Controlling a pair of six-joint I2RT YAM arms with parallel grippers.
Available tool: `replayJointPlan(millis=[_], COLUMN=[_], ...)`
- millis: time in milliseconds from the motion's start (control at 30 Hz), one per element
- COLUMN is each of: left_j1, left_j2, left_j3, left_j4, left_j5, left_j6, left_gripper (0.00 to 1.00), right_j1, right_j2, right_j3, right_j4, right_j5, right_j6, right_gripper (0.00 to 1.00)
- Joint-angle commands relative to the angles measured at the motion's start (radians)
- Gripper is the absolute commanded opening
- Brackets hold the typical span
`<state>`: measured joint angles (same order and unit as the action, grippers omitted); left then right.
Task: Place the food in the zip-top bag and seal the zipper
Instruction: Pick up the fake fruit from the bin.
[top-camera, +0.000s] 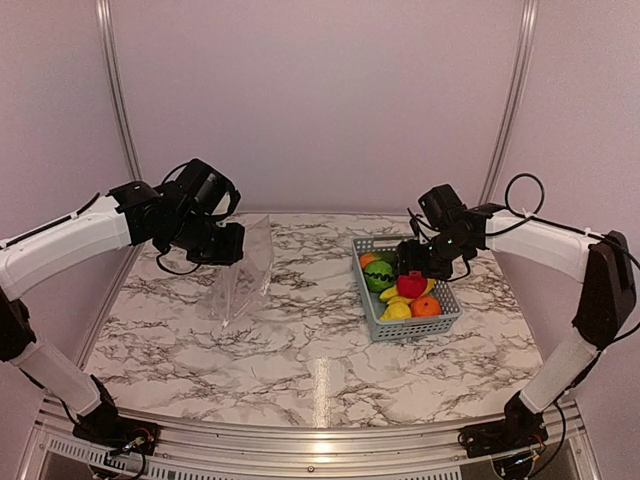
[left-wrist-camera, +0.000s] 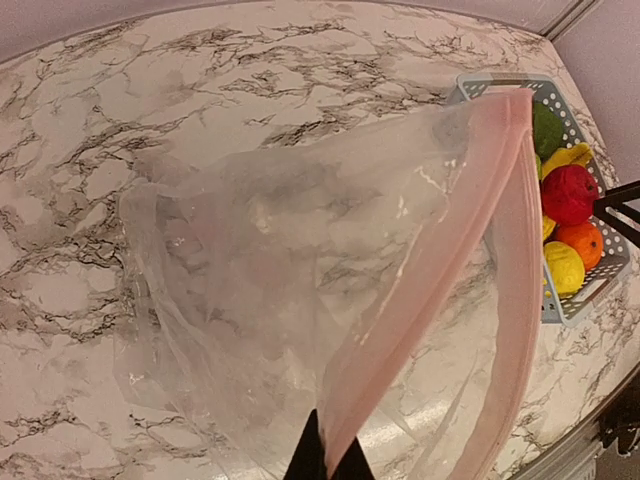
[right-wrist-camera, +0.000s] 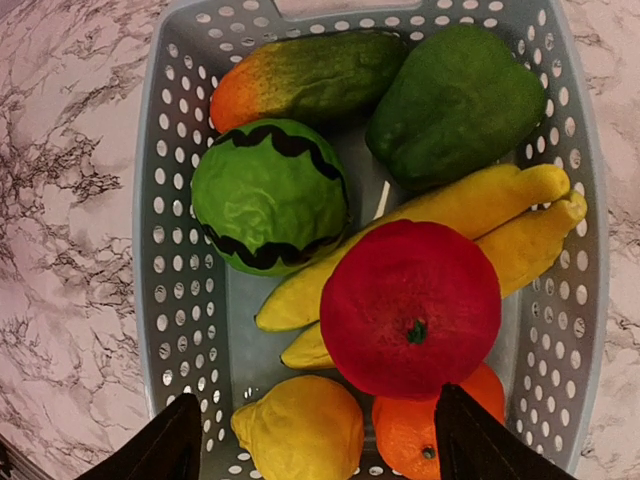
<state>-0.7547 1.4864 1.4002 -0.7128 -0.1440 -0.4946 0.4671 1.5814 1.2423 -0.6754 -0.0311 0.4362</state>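
Observation:
My left gripper (top-camera: 226, 246) is shut on the mouth edge of the zip-top bag (top-camera: 243, 278) and holds it up, with its lower end on the marble. In the left wrist view the pinkish zipper (left-wrist-camera: 440, 260) runs away from the pinched jaws of the left gripper (left-wrist-camera: 328, 455), and the bag (left-wrist-camera: 280, 250) hangs open and empty. The food lies in the grey basket (right-wrist-camera: 170, 250): red apple (right-wrist-camera: 410, 310) on top, striped melon (right-wrist-camera: 268, 195), banana (right-wrist-camera: 470, 205), lemon (right-wrist-camera: 300, 430), orange (right-wrist-camera: 410, 440), green pepper (right-wrist-camera: 455, 100). My right gripper (right-wrist-camera: 320, 445) hovers open just above them, holding nothing.
The basket (top-camera: 375, 325) stands at the right of the marble table (top-camera: 300, 360), a hand's width from the bag. A green-to-orange fruit (right-wrist-camera: 300, 75) lies at its far end. Pale walls and metal posts (top-camera: 510, 100) close in the back and sides.

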Motion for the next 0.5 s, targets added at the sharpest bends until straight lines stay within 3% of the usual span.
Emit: replayJointPlan(millis=[0,467], left_j1=[-0.001,-0.003], left_j2=[-0.013,-0.031], left_j3=[-0.035,-0.127], left_j4=[0.118,0.199], left_j5=[0.078,0.17], left_j6=[-0.036,-0.081], left_gripper=[0.0,0.0], right_j1=[-0.012,-0.013], right_j2=[0.046,0.192], right_j3=[0.062,0.081], right_j4=[-0.045,0.006], right_j5=[0.057,0.139], right_j6=[-0.003,0.021], right_gripper=[0.78,0.76])
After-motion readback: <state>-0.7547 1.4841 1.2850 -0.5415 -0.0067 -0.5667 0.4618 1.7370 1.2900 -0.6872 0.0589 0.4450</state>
